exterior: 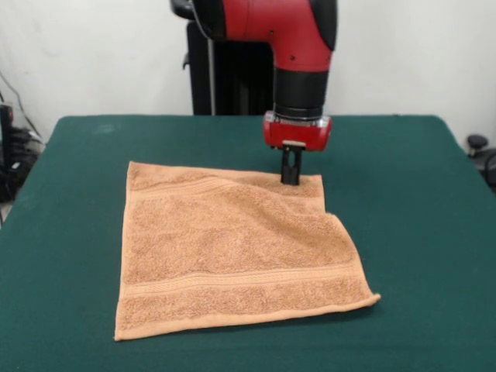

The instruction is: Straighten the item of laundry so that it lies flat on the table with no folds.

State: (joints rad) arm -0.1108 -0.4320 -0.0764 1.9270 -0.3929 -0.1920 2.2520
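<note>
An orange-tan terry towel [232, 248] lies spread on the dark green table [411, 194], a woven band stripe running near its far edge and another near its near edge. Its far right corner is folded in, which leaves a step in the right edge. My gripper [290, 177] hangs straight down from the red arm and touches the towel at that far right part, close to the far edge. The two black fingers stand close together at the cloth, and whether they pinch it does not show.
A black pedestal [225, 77] stands behind the table's far edge. Cables and dark gear [12, 147] sit off the table's left side, and a small black object [477, 143] off its right side.
</note>
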